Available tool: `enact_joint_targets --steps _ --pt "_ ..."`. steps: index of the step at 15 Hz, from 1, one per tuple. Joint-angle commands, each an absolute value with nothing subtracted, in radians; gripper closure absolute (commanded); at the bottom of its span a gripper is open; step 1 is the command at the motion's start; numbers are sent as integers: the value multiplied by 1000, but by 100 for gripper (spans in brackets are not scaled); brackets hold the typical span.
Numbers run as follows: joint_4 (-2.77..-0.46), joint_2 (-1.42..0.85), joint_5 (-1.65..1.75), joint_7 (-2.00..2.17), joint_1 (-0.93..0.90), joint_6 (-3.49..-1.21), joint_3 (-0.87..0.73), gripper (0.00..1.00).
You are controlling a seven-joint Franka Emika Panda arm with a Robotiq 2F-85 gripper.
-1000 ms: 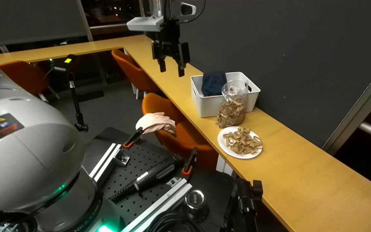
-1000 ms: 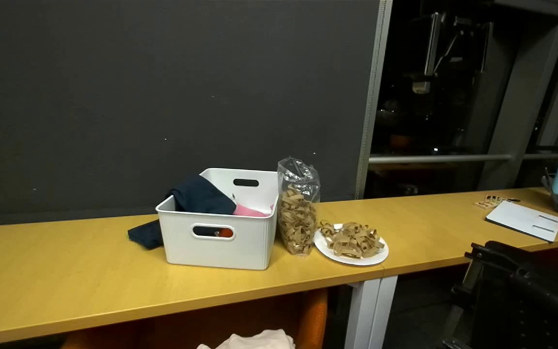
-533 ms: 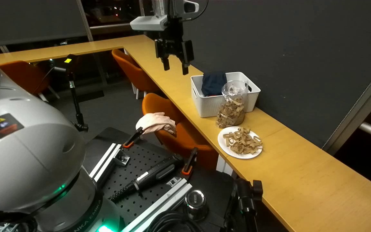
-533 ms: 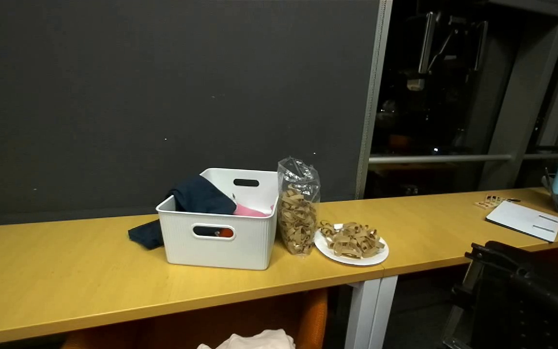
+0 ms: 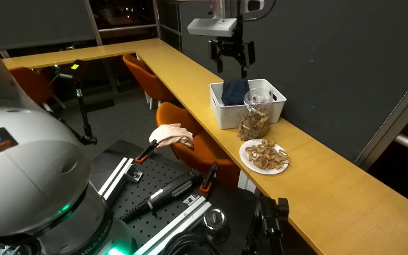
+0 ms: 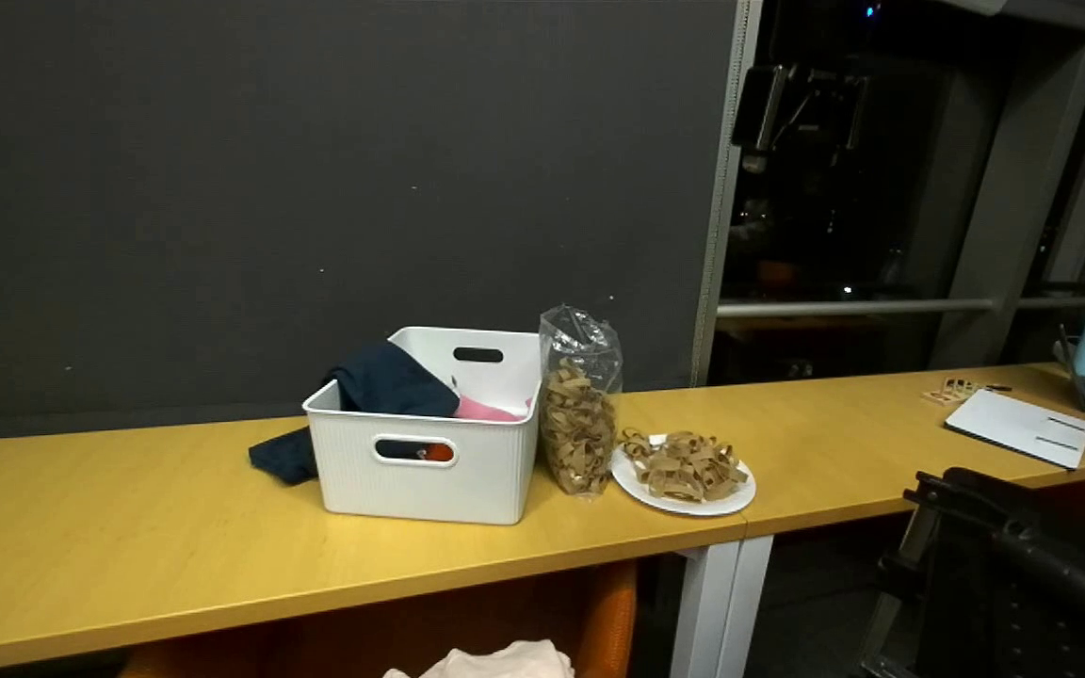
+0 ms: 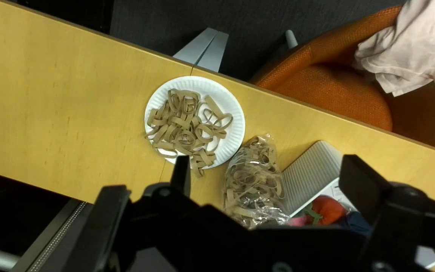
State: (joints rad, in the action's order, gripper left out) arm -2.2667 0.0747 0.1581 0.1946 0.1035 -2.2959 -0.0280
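A: What's the gripper point(image 5: 231, 71) doing up there?

B: Hanging in the air — its jaws stand wide apart, nothing between them, well above the counter point(image 5: 331, 180).

A: Over what, exactly?

B: Hard to say. It points down, and the white basket point(image 5: 228, 117) and the clear bag point(image 5: 255, 122) look nearest. From the wrist, the bag shows between the fingers, but I can't tell whether it's directly underneath.

A: How are those things lying?

B: The basket sits farther along the counter, with dark blue cloth point(image 6: 387, 381) over the end away from the bag. The bag stands upright just right of the basket, filled with tan loops; whether the two touch, I can't tell. Right again, and nearer, is a white plate point(image 5: 244, 161) with more loops point(image 5: 266, 157) heaped on it. Off to the left, pale cloth point(image 5: 170, 134) lies over an orange chair point(image 5: 207, 152).

A: So which step would you call this?

B: The approach, I'd judge — nothing grasped, nothing touched.

A: And the next move?

B: I'd say any descent calls for squaring up over one thing first. The bag is tall and its top looks flimsy, so an off-centre touch could tip it; the basket's rim wants clearance too.
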Motion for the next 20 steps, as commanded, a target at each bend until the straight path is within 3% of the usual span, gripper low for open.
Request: enact_joint_targets --steps 1,8,20 --pt "-2209 -17 76 73 123 -2345 -88 0" --pt "-2167 -183 -154 -181 207 -2450 -154 0" --pt "-1884 -651 -89 -249 280 -2543 -131 0"
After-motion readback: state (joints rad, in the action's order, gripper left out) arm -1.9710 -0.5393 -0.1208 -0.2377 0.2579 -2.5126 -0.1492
